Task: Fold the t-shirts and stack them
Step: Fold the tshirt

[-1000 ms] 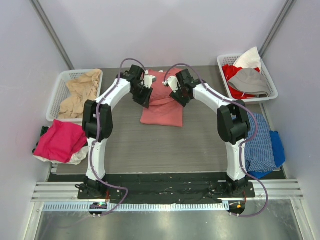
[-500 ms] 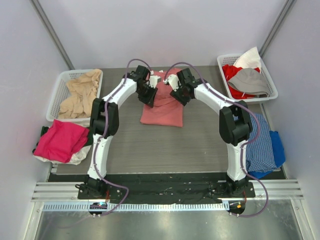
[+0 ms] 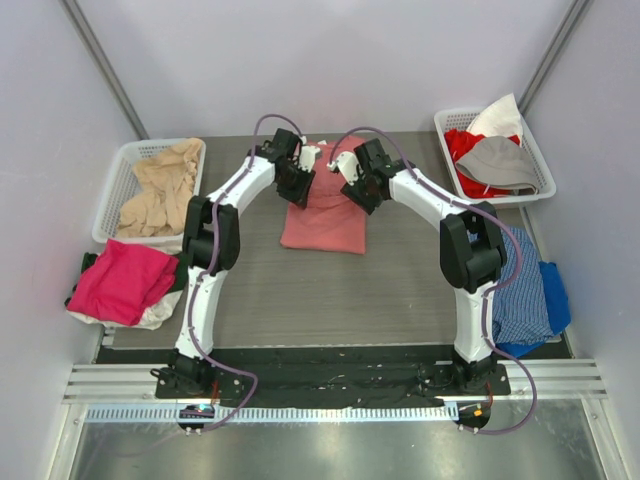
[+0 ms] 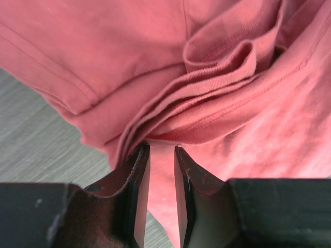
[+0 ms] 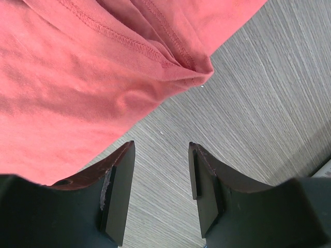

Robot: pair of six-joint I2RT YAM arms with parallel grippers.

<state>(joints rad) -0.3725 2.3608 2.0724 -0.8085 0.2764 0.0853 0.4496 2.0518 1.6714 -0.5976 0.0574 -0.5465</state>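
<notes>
The salmon-red t-shirt (image 3: 325, 215) is lying part-folded at the far middle of the table (image 3: 300, 290), its long axis running 12 to 6 o'clock. My left gripper (image 4: 159, 150) is sitting at its 9 o'clock edge, jaws a slit apart, a bunched fold at the tips but nothing clearly pinched. My right gripper (image 5: 160, 146) is hanging half-open and empty at 3 o'clock, the hem toward its 11.

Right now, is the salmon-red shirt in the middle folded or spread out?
Folded. The salmon-red shirt lies as a compact rectangle, and the left wrist view shows several stacked layers at its edge.
</notes>
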